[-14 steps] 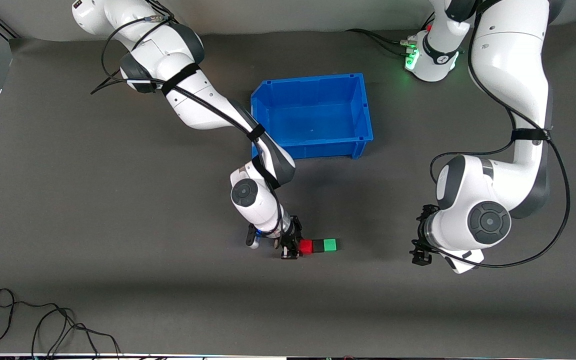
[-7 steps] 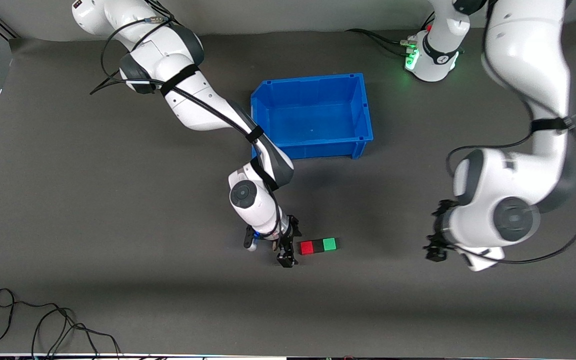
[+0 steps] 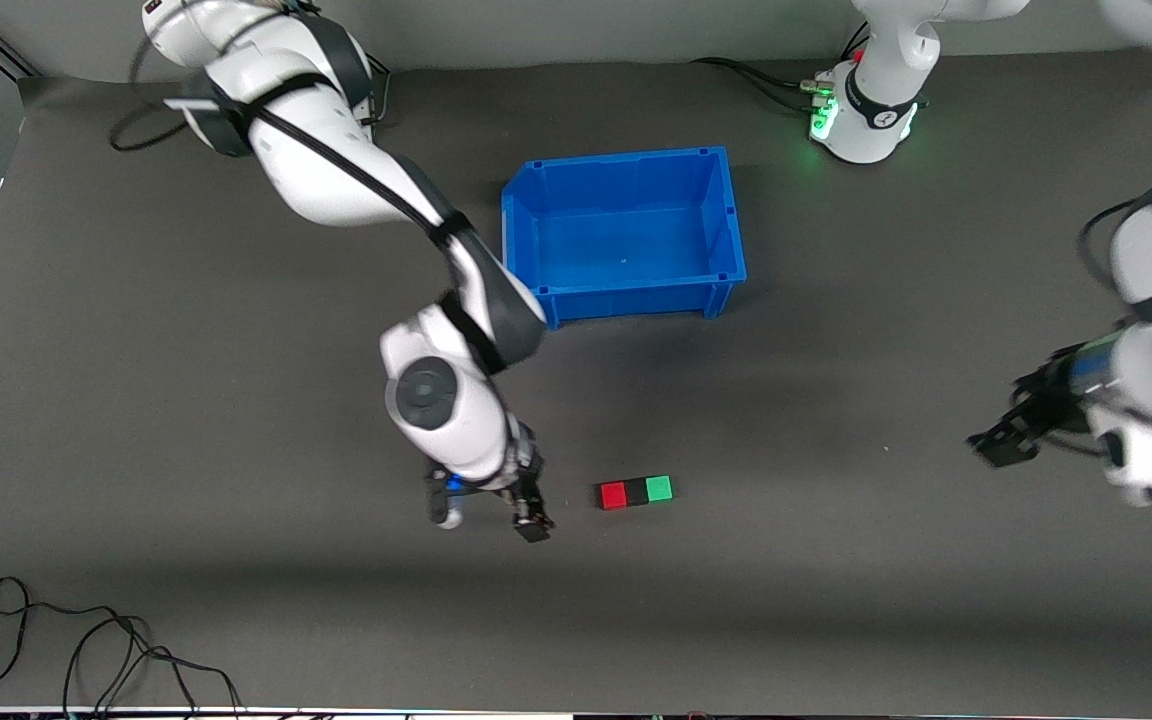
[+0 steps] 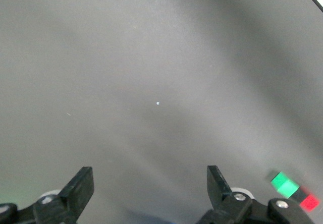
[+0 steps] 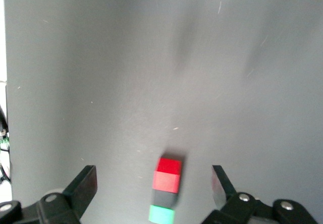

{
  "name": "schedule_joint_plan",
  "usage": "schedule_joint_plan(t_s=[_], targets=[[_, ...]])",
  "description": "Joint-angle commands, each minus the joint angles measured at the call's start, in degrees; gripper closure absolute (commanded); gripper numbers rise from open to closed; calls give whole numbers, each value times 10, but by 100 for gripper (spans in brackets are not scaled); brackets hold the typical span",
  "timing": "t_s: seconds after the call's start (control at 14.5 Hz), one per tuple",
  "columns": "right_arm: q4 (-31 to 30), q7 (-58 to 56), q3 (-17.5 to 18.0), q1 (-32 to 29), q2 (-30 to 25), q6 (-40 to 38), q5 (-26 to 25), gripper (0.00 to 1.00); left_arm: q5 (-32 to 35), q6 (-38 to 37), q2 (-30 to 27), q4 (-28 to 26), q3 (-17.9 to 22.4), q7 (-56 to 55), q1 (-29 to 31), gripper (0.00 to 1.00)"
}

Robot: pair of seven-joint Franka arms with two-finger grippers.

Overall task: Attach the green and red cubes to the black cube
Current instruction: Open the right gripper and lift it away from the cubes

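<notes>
The red cube (image 3: 613, 495), black cube (image 3: 635, 492) and green cube (image 3: 659, 488) lie joined in one row on the grey mat, the black one in the middle. My right gripper (image 3: 528, 508) is open and empty over the mat beside the red end of the row, toward the right arm's end. The right wrist view shows the red cube (image 5: 169, 175), black cube (image 5: 165, 198) and green cube (image 5: 161, 215) between my open right gripper's (image 5: 154, 177) fingers, apart from them. My left gripper (image 3: 1002, 444) is open and empty over the mat at the left arm's end, also seen in its wrist view (image 4: 149, 176).
An empty blue bin (image 3: 626, 158) stands farther from the front camera than the cubes, mid-table. A black cable (image 3: 86, 650) lies on the mat's near corner at the right arm's end. The left wrist view shows the green cube (image 4: 284, 183) and red cube (image 4: 310, 202) far off.
My right gripper has let go of the red cube and drawn back toward the right arm's end. My left arm has swung away toward its end. The cube row has not moved.
</notes>
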Motion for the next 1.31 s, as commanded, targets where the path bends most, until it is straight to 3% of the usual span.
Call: schedule_joint_plan(t_s=[0.0,0.34,0.62,0.9,1.1,1.24], targets=[[-65,-147,5,-40,-107,-105,-6,0,7,-25,-66,-58,-4,74,12,0],[-64,-419,4,-127,-218,-312,-8,0,16,-85,-105,-50,-5,299,34,0],[-65,-623,2,-209,-283,-414,-15,0,79,-87,-118,-51,-11,309,23,0],[-76,-767,-34,-227,-316,-454,-51,0,72,-35,-196,-147,-10,378,30,0],[-100,-840,-47,-228,-327,-456,-77,0,4,-39,-182,-128,-5,399,32,0],[-106,-844,-54,-228,-328,-453,-76,0,7,-44,-173,-116,-4,408,33,0]])
